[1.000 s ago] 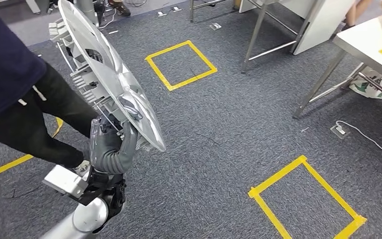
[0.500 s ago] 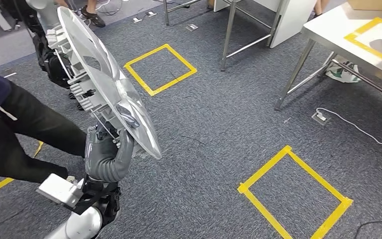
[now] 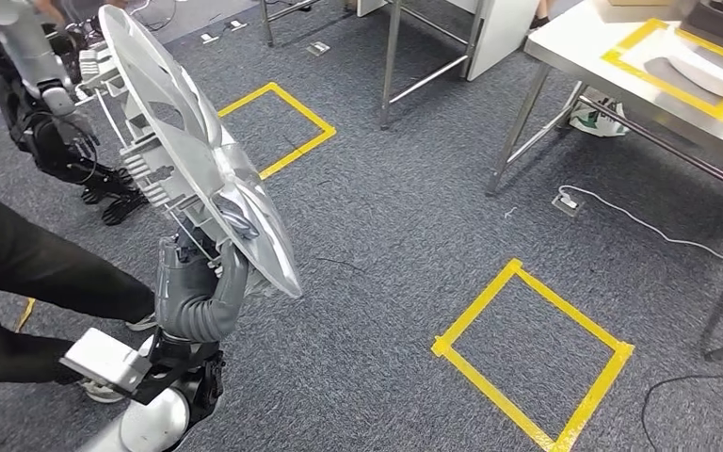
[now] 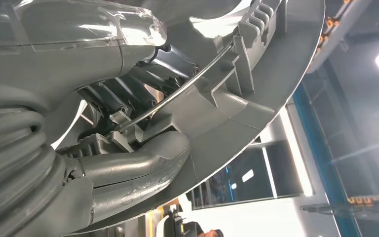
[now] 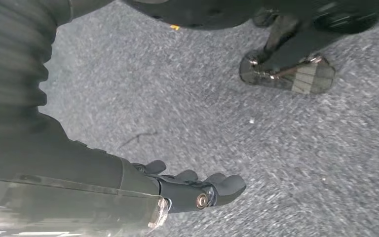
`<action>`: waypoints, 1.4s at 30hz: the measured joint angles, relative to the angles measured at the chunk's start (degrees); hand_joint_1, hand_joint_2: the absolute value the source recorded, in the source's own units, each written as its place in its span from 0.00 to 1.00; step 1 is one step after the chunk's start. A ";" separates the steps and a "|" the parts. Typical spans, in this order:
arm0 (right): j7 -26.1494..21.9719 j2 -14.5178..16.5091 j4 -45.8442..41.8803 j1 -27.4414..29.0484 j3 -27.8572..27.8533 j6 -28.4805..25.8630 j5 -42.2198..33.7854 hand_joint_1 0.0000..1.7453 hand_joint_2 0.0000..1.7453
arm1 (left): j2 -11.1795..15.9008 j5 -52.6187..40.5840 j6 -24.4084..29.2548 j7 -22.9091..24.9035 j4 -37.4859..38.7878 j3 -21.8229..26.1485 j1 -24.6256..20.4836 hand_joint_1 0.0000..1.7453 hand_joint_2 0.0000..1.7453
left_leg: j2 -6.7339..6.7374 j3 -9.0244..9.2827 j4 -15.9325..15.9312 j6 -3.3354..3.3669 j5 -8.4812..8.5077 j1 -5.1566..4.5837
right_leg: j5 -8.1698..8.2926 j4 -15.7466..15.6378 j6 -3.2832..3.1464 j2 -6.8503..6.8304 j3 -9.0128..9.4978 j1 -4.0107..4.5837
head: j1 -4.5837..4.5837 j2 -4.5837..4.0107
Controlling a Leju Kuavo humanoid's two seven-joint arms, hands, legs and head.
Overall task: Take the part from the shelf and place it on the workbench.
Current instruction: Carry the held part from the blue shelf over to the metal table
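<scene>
The whole head view has swung since 0.5 s ago, bringing the workbench (image 3: 621,71) further into the upper right corner, while the left hand (image 3: 193,282) still grips the large silver part (image 3: 184,155) upright above the carpet (image 3: 386,254). The left wrist view shows the thumb (image 4: 133,168) pressed against the part's ribbed back. The right hand (image 5: 192,190) hangs over the floor, fingers loosely extended and holding nothing.

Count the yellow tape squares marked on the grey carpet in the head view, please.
2: one yellow tape square lies behind the held part, another at lower right. More may be hidden.
</scene>
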 joint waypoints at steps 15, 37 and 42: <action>0.22 0.98 -0.02 -0.41 0.06 -0.21 0.46 0.00 1.00 | 0.73 1.03 -0.05 -0.02 -0.26 1.37 -0.50 1.00 1.00 | -4.29 -3.61 5.30 -1.82 0.07 0.20 | 0.54 -5.62 -2.23 3.30 3.86 0.22 | -0.55 0.00; 0.74 1.29 -0.01 -0.83 0.11 -0.24 0.58 0.00 1.00 | 0.97 0.97 -0.66 1.78 -1.61 1.82 -1.39 1.00 1.00 | -0.84 0.47 0.93 -1.61 -1.82 0.02 | 1.51 -5.82 -2.43 0.17 2.77 0.44 | 0.00 0.00; 0.75 1.73 -0.02 -1.03 0.11 -0.21 0.63 0.00 1.00 | 1.07 0.92 -0.69 1.99 -1.70 1.79 -1.63 1.00 1.00 | -2.84 -7.29 14.59 -2.02 -6.96 0.03 | 1.47 -6.15 -2.99 1.71 3.23 0.34 | -0.33 0.00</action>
